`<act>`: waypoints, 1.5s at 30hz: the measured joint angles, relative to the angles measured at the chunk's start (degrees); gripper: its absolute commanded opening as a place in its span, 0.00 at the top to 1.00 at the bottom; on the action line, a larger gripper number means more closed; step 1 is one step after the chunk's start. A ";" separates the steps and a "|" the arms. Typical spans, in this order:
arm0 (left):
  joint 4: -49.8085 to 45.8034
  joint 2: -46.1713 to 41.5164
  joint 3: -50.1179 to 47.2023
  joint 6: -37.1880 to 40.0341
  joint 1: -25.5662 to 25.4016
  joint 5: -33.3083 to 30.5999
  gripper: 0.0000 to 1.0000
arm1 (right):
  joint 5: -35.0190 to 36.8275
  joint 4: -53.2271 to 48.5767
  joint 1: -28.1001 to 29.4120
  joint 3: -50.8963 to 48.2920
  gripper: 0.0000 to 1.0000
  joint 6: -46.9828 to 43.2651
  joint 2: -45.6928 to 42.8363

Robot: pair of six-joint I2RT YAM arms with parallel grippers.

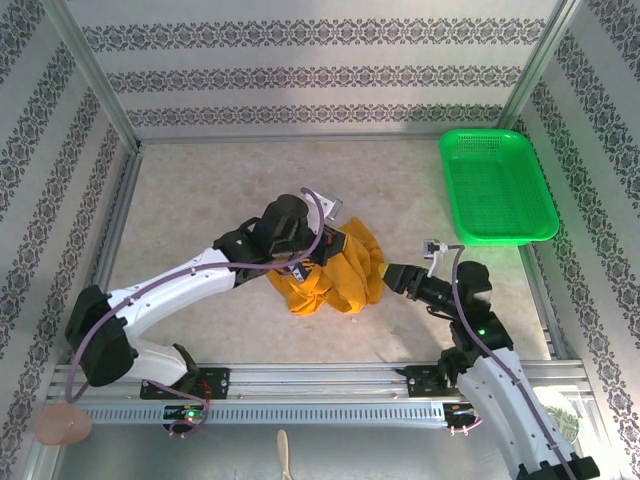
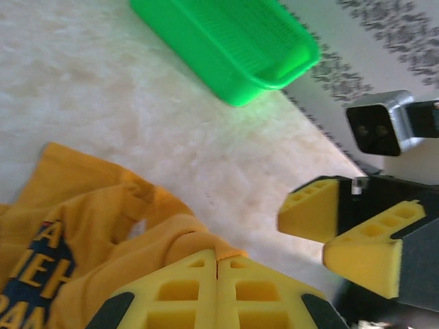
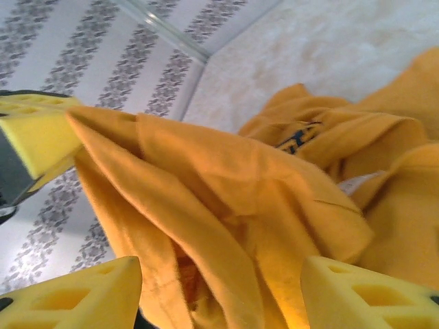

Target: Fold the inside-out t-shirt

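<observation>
Top cam: shirt (image 1: 335, 275) sits crumpled mid-table, left gripper (image 1: 303, 262) on it and right gripper (image 1: 392, 275) at its edge.

Left wrist cam fills in what's hidden from above: the left jaws are pinched shut on the shirt, beside the print (image 2: 34, 281).

Right wrist cam: the right jaws are wide, straddling a fold. I'd bite just one layer, then spread gently.

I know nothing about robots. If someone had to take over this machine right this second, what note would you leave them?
Left gripper: shut, pinching a fold of the t-shirt.
Right gripper: open, fingers either side of raised cloth, not gripping yet.
The t-shirt is a crumpled heap mid-table, its print partly showing. The green basket sits apart at the far right.
Done: no fold made.
Left: spread it flat, then fold.
</observation>
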 measured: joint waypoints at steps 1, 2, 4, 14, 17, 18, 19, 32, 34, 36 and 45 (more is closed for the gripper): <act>0.33 -0.31 -0.68 -0.70 0.00 1.25 1.00 | 0.02 0.46 0.96 0.00 0.30 0.02 -0.33; 0.48 -0.37 -1.25 -1.33 0.00 2.29 1.00 | 0.28 0.85 2.43 0.02 0.27 0.13 -0.44; 0.66 -0.31 -2.27 -2.29 0.00 3.82 1.00 | 1.49 1.18 5.16 0.07 0.25 -0.13 0.02; 0.79 -0.31 -2.89 -4.50 0.00 6.58 1.00 | 9.42 4.63 16.15 7.45 0.38 -5.73 19.47; 0.85 -0.31 -2.89 -4.55 0.07 6.95 1.00 | 10.32 6.40 17.03 10.75 0.76 -7.87 24.72; 0.83 -0.31 -2.89 -4.55 0.26 7.15 1.00 | 10.38 6.84 17.00 11.61 0.91 -8.83 26.12; 0.85 -0.31 -2.93 -4.55 0.42 7.23 1.00 | 10.36 6.97 16.98 12.15 1.00 -9.27 26.93; 6.82 -1.22 -9.62 -3.17 9.75 13.62 0.78 | -12.61 8.04 9.57 16.06 1.00 -11.54 27.41; 6.88 0.76 -9.68 -2.91 10.56 12.04 0.65 | -15.19 9.55 9.25 16.28 1.00 -11.10 27.85; 6.78 2.84 -10.05 -2.62 11.76 10.10 0.52 | -17.11 11.93 8.66 16.31 1.00 -9.99 27.87; 6.38 -13.73 -18.84 -3.85 11.74 1.81 0.58 | -18.84 18.53 4.98 16.24 1.00 -5.60 28.17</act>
